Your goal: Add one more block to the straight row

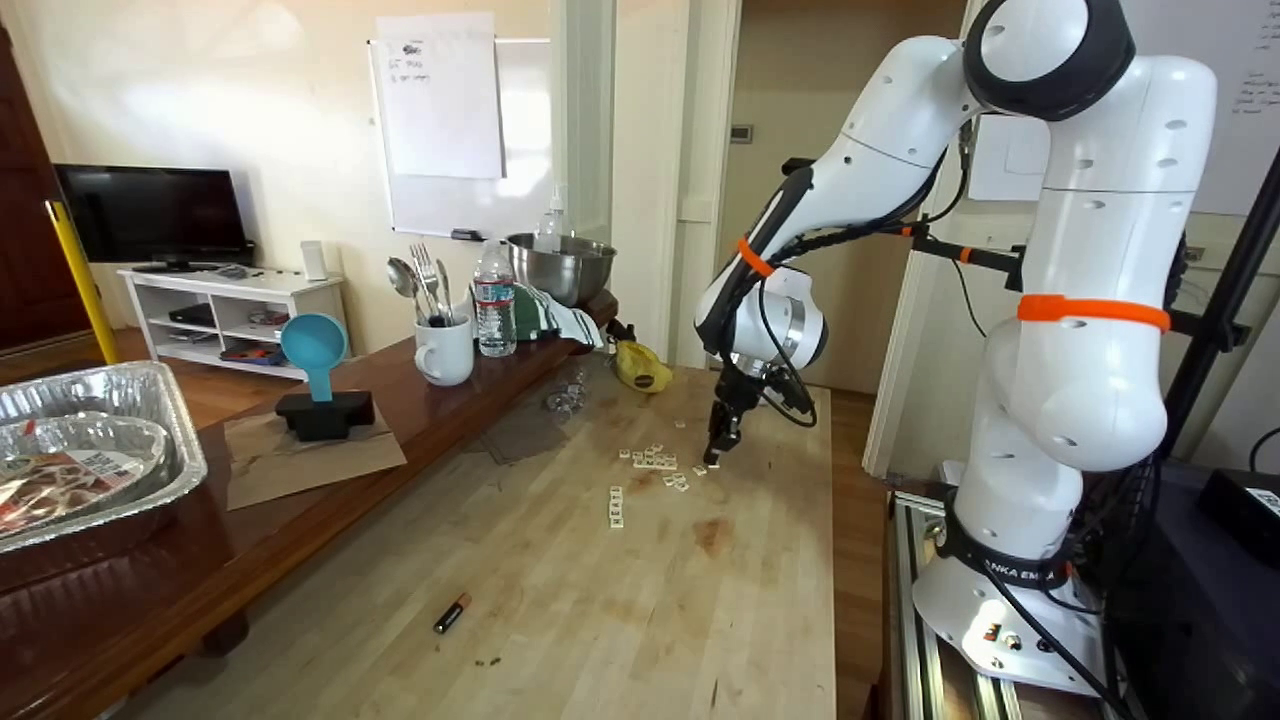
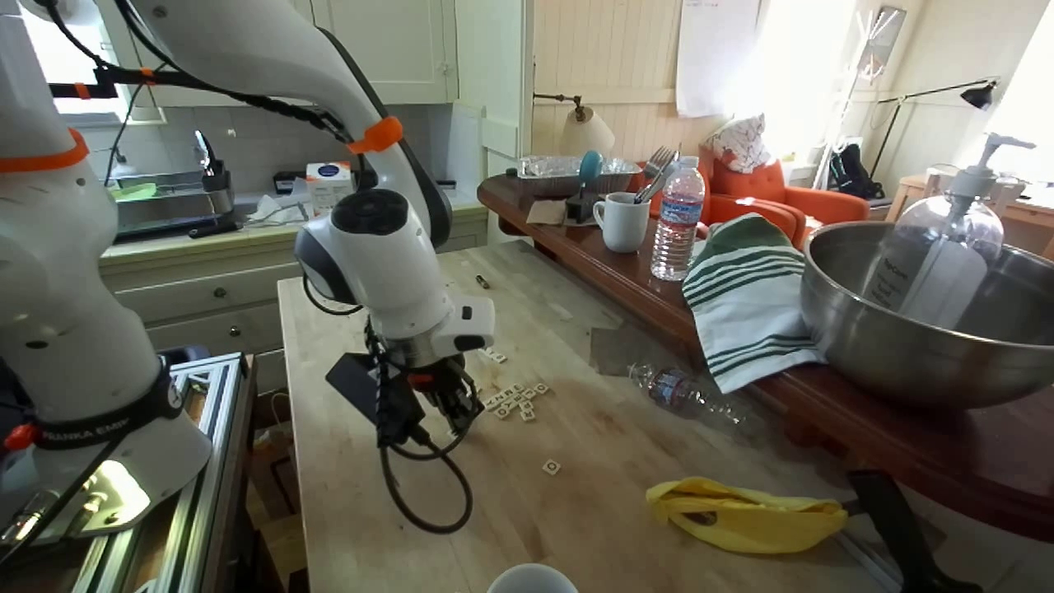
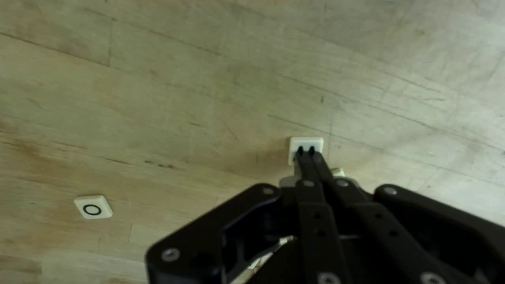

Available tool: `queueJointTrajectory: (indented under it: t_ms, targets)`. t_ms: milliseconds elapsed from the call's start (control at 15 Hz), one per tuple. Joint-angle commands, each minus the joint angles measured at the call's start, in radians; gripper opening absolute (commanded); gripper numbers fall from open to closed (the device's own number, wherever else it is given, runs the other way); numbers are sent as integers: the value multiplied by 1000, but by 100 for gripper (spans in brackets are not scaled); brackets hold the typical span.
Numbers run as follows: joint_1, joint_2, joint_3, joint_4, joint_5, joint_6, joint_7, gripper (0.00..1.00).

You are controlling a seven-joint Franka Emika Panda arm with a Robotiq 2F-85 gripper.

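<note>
Fingers [image 3: 309, 193] pressed together, tips right over a pale tile [image 3: 306, 142]! That's the gripper [image 3: 306, 150] low down at the wooden table [image 1: 570, 610], closed up, and whether it touches the tile's face I can't tell. Over to the straight row [image 1: 616, 507]: a short line of lettered blocks flat on the wood, well apart from the gripper, sitting between the loose cluster [image 1: 655, 460] and a battery [image 1: 452, 613] in an exterior view. One ring-marked tile [image 3: 93, 207] lies off by itself, face up. And on the red-brown counter [image 1: 395, 400], the white mug [image 1: 445, 352] stands upright, cutlery [image 1: 424, 268] poking out, just beside a water bottle [image 1: 495, 305].
</note>
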Motion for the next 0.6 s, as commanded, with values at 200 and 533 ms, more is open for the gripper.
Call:
queueJointTrajectory:
  t_ms: [200,533]
  targets:
    - [11,83,14,1,80,-41,-66,0]
    - [26,108,26,1,47,-49,11,0]
